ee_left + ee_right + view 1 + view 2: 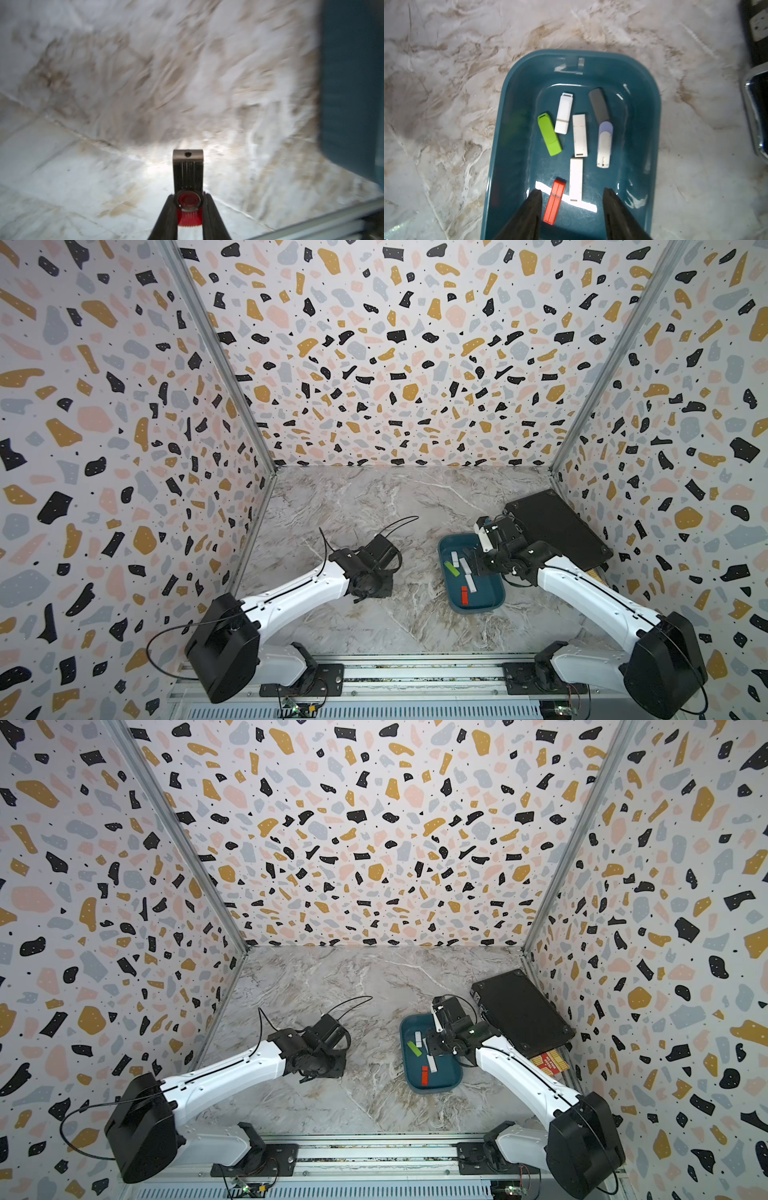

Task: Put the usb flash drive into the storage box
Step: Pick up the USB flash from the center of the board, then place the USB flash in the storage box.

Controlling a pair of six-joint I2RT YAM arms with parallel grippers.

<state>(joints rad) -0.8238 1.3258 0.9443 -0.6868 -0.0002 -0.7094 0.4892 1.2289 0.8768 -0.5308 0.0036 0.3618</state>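
Teal plastic, smooth and high-gloss, with bright reflections across floor and walls: storage box (512, 145).
Brushed grey metal swivel cover with a dull sheen, over a red plastic body ribbed at the end: usb flash drive (188, 166).
Matt black, probably plastic, blurred at the frame edge: left gripper (189, 196).
Satin plastic: green drive (549, 135).
Matt plastic, lightly scuffed: white drive (580, 135).
Smooth plastic: red drive (554, 201).
Marble-pattern surface, smooth, low sheen: tabletop (446, 104).
Matt, fine-grained black covering: black case (557, 526); polished metal: corner fitting (752, 116).
Matt terrazzo print: walls (374, 344).
Bare satin metal: frame posts (214, 344).
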